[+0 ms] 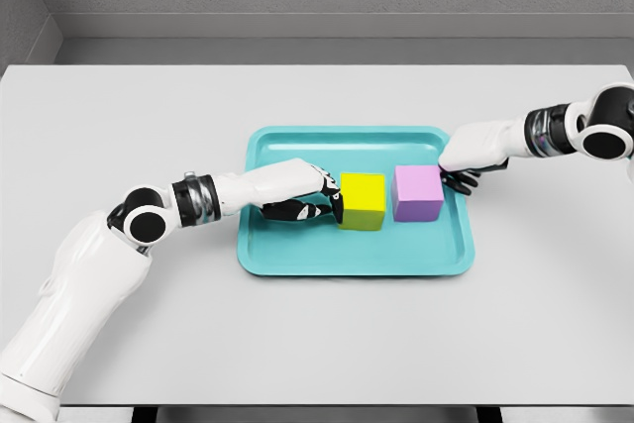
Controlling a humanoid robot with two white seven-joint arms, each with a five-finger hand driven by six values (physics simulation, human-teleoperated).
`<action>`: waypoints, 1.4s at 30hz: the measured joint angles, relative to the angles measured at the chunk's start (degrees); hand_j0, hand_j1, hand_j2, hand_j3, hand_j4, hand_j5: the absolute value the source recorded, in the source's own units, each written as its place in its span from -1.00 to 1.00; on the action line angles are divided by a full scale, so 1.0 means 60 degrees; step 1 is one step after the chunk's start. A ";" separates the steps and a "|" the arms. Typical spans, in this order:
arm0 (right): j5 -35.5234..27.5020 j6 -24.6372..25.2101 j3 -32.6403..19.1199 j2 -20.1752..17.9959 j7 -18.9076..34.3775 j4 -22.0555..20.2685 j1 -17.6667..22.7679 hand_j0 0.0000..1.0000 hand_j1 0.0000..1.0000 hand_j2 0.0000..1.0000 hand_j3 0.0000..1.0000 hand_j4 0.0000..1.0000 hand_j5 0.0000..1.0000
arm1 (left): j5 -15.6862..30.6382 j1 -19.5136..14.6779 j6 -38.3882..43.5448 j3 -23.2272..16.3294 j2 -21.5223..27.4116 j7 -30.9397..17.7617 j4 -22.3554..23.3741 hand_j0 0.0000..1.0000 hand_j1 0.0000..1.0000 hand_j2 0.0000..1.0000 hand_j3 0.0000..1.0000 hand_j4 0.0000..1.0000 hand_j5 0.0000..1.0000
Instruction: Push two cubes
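The left hand point(302, 195) lay flat inside the teal tray point(297, 255), fingers loosely extended and grasping nothing, fingertips touching the left face of the yellow cube point(363, 201). The right hand point(474, 153) reached over the tray's right rim, fingers also relaxed, their tips against the right side of the purple cube point(417, 193). Both cubes sat near the tray's middle, just apart, in the teal tray.

Left hand point(302, 197) covers the yellow cube's point(363, 201) left face, contact not readable. Right hand point(474, 154) hides the purple cube's point(417, 193) right edge and part of the tray point(357, 263) rim. Right arm cut off at frame's right edge.
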 measured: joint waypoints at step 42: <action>-0.0325 -0.0019 0.0600 -0.0903 -0.0043 -0.1387 -0.0175 -0.74 -0.74 -0.74 -0.74 -0.74 -0.74 | -0.0009 -0.0044 -0.0007 -0.0007 -0.0560 0.0003 0.0422 -0.03 -0.03 -0.03 -0.03 -0.03 -0.03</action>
